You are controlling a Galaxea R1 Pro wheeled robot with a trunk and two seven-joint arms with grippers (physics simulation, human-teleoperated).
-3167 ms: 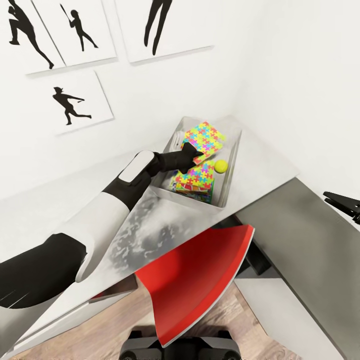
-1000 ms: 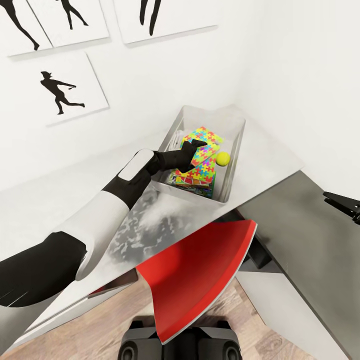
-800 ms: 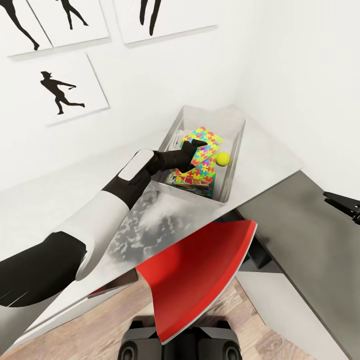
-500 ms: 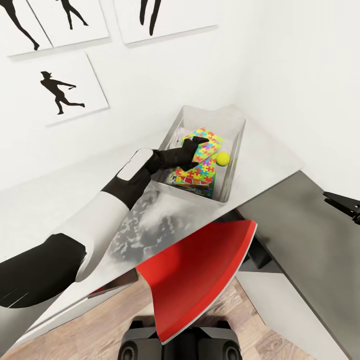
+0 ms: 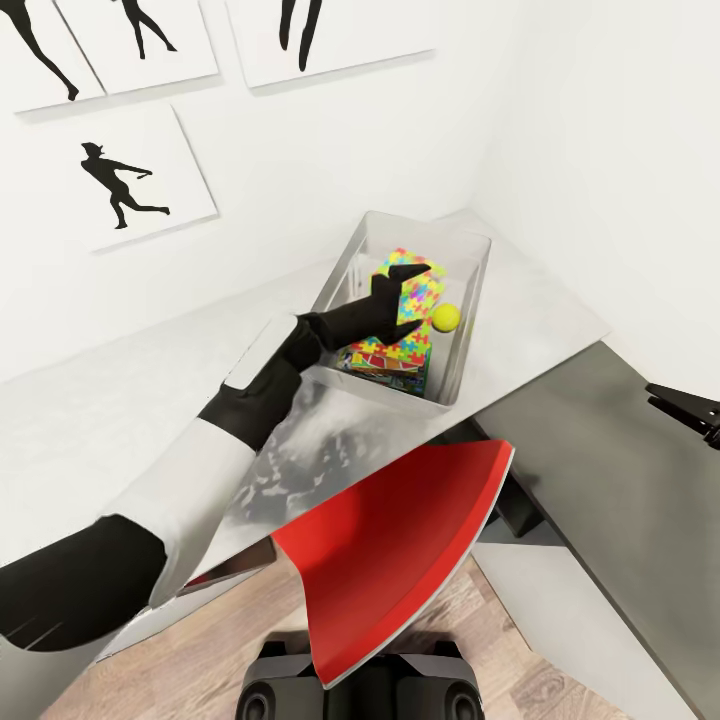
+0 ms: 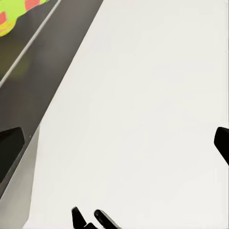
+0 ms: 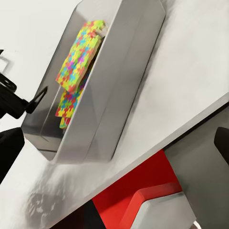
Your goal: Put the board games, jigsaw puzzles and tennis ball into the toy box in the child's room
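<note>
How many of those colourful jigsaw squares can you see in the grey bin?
2. One jigsaw puzzle leans tilted in the toy box, beside the left pincer; the other puzzle lies flat on the stacked boxes nearer the robot. More could be hidden underneath.

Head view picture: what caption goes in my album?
Left gripper over the toy box, by a jigsaw puzzle and tennis ball.

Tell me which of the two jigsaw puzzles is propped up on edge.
The far jigsaw puzzle, by the left pincer, stands tilted in the toy box. The near jigsaw puzzle lies flat on the stack.
</note>
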